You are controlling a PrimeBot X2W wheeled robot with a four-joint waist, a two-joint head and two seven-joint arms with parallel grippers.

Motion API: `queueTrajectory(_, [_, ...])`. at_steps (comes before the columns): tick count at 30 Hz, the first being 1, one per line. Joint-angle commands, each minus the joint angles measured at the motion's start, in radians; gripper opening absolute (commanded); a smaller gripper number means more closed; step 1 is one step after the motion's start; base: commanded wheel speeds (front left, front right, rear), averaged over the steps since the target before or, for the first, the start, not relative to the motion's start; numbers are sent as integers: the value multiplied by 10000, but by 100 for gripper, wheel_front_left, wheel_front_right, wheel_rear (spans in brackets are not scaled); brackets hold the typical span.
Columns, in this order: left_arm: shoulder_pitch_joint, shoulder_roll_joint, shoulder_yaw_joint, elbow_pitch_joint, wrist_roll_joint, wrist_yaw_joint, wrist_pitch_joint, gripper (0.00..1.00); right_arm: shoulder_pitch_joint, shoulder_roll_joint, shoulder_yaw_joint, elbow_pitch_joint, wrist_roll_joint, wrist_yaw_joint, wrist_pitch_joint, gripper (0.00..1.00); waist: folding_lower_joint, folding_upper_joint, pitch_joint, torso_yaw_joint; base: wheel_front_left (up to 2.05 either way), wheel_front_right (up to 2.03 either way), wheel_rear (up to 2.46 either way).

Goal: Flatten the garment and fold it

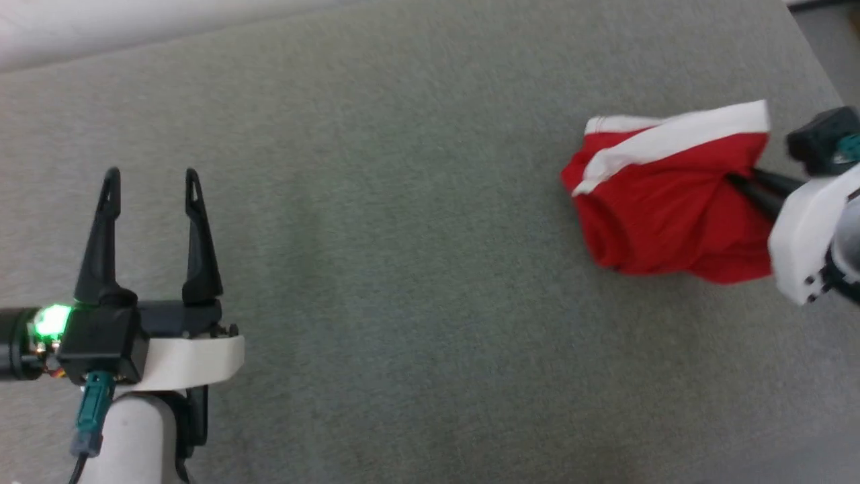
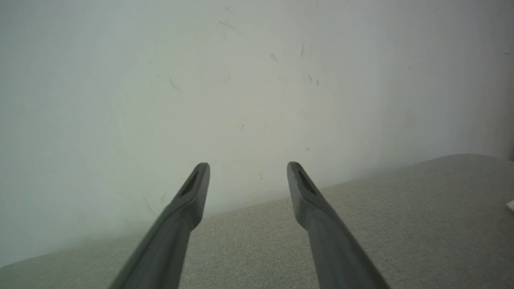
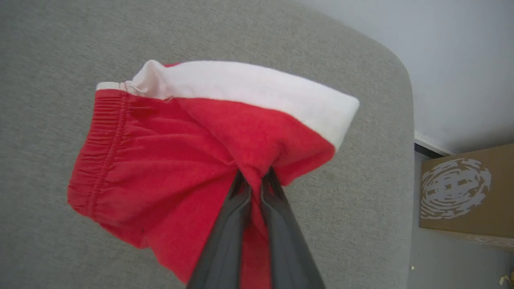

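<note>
In the head view the garment (image 1: pixel 658 215) lies bunched at the right side of the grey counter (image 1: pixel 403 282), its white band (image 1: pixel 672 138) running slantwise along the far edge. The right jaws come in from the right edge and are closed on a pinch of red cloth at the garment's right side, the dark fingers (image 1: pixel 772 183) buried in a pucker there. The left jaws stand wide with nothing between them, low at the left, well apart from the garment, fingers (image 1: pixel 101 249) pointing up the view rather than toward it. In the left wrist view those jaws gape over bare counter (image 2: pixel 401 228) and aim at a pale wall (image 2: pixel 241 80). In the right wrist view the fingers (image 3: pixel 233 228) nip a gathered ridge of red fabric just below the white band (image 3: pixel 261 86). The gathered waist (image 3: pixel 108 136) lies to the view's left, and a cardboard box (image 3: pixel 461 192) stands beyond the counter's edge. The garment's bulk spreads away from the right jaws toward the left arm's side, so flattening it likely calls for the left jaws to cross the counter to the free waist end.
</note>
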Motion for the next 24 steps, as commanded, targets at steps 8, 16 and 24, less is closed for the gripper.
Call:
queueTrajectory(8, [-678, 431, -93, -611, 176, -67, -49, 100, -1256, -415, -501, 2252, -1619, -17, -857, 0, -2, -1, 2377, -1049, 0, 0, 0])
queueTrajectory(16, [-969, 601, -291, -1015, 217, 28, -49, 100, -2494, -182, -1619, 4455, -2450, -17, -1580, 0, -2, -1, 2919, -689, 0, 0, 0])
queueTrajectory(24, [-942, 470, -582, -902, 150, 277, -49, 100, -2804, 207, -2109, 5940, -3044, -17, -1968, 100, -2, -1, 2274, -373, 0, 0, 0])
